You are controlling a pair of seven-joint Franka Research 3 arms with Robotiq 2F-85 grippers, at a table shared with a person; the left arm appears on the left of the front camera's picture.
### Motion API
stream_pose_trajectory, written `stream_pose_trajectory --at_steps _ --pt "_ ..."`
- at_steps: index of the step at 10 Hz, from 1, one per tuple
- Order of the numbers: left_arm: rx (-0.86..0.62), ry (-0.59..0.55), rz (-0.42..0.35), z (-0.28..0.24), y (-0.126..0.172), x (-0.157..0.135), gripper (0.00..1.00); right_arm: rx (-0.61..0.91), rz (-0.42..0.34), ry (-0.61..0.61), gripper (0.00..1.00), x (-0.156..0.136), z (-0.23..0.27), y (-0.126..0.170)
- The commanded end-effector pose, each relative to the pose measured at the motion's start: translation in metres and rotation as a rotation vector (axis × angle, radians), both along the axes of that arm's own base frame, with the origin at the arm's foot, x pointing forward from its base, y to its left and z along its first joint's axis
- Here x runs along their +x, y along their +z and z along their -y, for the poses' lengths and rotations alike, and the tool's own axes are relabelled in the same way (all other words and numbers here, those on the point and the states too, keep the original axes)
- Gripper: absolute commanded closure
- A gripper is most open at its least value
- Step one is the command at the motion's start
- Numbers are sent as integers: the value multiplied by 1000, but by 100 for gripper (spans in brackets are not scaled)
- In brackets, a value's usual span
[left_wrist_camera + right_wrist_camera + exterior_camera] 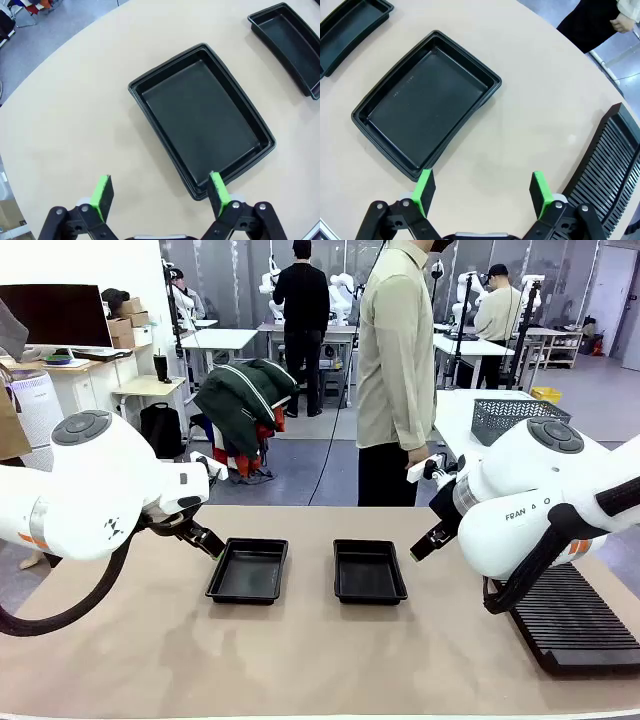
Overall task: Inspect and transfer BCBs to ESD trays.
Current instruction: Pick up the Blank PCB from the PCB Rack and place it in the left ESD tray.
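Above the tan table [300, 660], I've got L gripper [160, 181] by one ESD tray [200, 115], R gripper [481, 176] by the other ESD tray [425, 100], both wide open (nothing held).

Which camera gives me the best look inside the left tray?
Left wrist view: the left tray lies whole, seen from above, floor bare. Front view shows it at a shallow angle; right wrist view catches one end at the frame edge.
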State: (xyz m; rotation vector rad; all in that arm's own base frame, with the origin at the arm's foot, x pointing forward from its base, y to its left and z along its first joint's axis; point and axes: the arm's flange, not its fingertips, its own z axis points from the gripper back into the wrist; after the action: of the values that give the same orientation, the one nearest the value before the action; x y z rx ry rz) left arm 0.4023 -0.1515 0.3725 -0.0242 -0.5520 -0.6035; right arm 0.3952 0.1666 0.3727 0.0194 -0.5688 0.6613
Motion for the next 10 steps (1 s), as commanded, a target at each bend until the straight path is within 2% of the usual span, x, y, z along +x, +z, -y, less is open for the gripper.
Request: stream_pose_trajectory --at_steps 1,10 --pt "0 0 0 0 0 0 0 0 0 0 0 0 0 0" --pt "0 0 0 0 0 0 0 0 0 0 0 0 0 0"
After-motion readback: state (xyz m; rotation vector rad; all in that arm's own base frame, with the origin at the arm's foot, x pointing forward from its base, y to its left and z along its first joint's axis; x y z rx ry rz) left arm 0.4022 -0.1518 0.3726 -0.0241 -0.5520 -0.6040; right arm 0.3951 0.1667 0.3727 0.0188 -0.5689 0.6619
